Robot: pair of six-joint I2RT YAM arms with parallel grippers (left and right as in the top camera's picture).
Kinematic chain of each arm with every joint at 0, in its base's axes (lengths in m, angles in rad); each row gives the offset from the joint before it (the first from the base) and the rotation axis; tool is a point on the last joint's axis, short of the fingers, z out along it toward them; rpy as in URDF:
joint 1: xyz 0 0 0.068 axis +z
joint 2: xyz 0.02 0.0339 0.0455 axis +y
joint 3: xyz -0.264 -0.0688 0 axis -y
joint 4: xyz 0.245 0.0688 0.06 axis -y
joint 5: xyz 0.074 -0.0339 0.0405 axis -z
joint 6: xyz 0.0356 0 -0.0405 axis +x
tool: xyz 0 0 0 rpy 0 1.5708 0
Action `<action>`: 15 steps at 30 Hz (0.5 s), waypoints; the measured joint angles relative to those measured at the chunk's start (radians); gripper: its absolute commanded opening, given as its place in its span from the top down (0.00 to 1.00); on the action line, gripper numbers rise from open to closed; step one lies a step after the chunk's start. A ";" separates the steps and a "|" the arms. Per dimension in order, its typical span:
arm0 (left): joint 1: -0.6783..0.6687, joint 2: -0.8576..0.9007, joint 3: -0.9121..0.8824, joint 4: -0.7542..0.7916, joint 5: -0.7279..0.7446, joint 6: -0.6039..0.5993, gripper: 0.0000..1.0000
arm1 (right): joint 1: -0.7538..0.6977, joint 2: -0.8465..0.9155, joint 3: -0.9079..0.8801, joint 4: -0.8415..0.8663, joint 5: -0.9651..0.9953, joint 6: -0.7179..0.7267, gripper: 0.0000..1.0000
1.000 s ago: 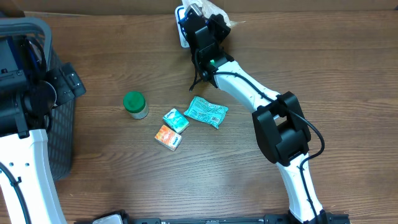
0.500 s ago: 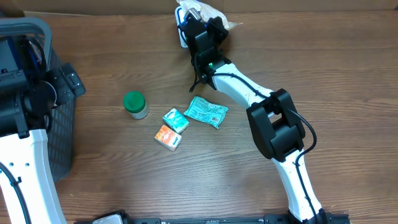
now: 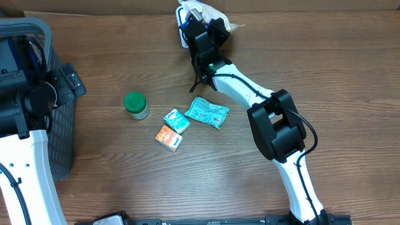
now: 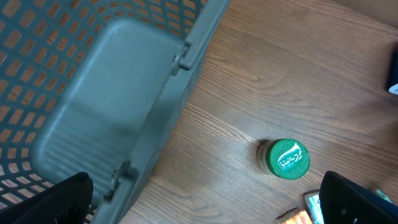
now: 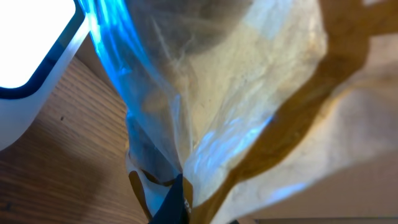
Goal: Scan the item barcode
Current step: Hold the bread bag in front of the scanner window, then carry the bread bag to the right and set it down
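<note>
No readable text anywhere. White script mark on green lid, in left wrist view: too blurred to make out. Print on teal packet, teal box and orange box, seen from overhead: only pale patches and flecks, too small to read. Bag in right wrist view: blue glare across clear film, no letters or bars legible. Scanner face beside it: bright white glow, nothing to read.

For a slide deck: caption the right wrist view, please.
Right gripper pinches a clear plastic bag beside the glowing white scanner.
</note>
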 measured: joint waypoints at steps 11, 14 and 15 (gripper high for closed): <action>0.000 0.000 0.000 0.000 0.000 0.000 0.00 | 0.003 -0.426 -0.001 -0.776 -0.225 0.546 0.96; 0.000 0.000 0.000 0.000 0.000 0.000 0.00 | -0.041 -0.583 0.004 -0.936 -0.421 0.741 0.96; 0.000 0.000 0.000 0.000 0.000 0.000 0.00 | -0.066 -0.623 0.006 -0.978 -0.483 0.803 0.96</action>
